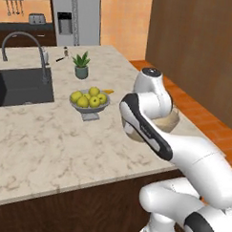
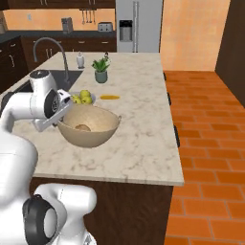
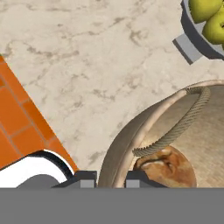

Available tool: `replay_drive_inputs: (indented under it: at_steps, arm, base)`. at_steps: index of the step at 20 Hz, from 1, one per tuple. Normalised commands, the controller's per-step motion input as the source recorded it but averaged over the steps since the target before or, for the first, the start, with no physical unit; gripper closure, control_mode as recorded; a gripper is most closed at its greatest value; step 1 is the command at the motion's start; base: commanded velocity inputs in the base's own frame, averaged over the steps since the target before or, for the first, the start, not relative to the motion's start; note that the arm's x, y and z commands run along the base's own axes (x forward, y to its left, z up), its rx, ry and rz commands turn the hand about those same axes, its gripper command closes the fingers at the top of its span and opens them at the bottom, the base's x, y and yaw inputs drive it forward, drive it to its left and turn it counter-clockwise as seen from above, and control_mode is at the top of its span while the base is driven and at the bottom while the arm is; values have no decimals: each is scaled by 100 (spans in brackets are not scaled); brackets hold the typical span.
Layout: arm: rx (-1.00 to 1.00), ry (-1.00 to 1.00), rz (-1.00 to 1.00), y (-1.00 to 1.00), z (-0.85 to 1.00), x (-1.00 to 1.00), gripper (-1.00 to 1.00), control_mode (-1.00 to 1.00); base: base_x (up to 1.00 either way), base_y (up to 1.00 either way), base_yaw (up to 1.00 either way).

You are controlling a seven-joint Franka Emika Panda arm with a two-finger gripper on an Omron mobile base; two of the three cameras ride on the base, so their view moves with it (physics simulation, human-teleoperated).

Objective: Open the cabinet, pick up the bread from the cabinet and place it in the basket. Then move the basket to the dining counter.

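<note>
Bread (image 3: 168,168) sits inside the basket (image 2: 91,136) on the dining counter (image 2: 139,143) at centre-left of our right base view, our gripper (image 3: 111,178) straddling the basket's rim, one finger either side, apparently clamped on it.

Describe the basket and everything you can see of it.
The basket is a wide, deep, tan bowl shape with a finely woven look and a rope handle lying inside its rim. It stands upright on the marble dining counter, beside the grey fruit bowl. The bread lies inside. The gripper straddles its rim.
</note>
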Motion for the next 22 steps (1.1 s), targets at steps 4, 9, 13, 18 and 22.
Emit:
replay_drive_inputs:
  at_steps: [4, 9, 13, 18, 22]
  arm:
    - [0, 1, 0, -8, -41, 85, 100, -100]
    - [0, 0, 0, 0, -56, 72, 100, -100]
    - [0, 0, 0, 0, -56, 61, 100, -100]
    - [0, 0, 0, 0, -60, 50, 100, -100]
    - [0, 0, 0, 0, -57, 35, 100, -100]
  base:
    - [0, 0, 0]
    - [0, 0, 0]
    - [0, 0, 0]
    - [0, 0, 0]
    - [0, 0, 0]
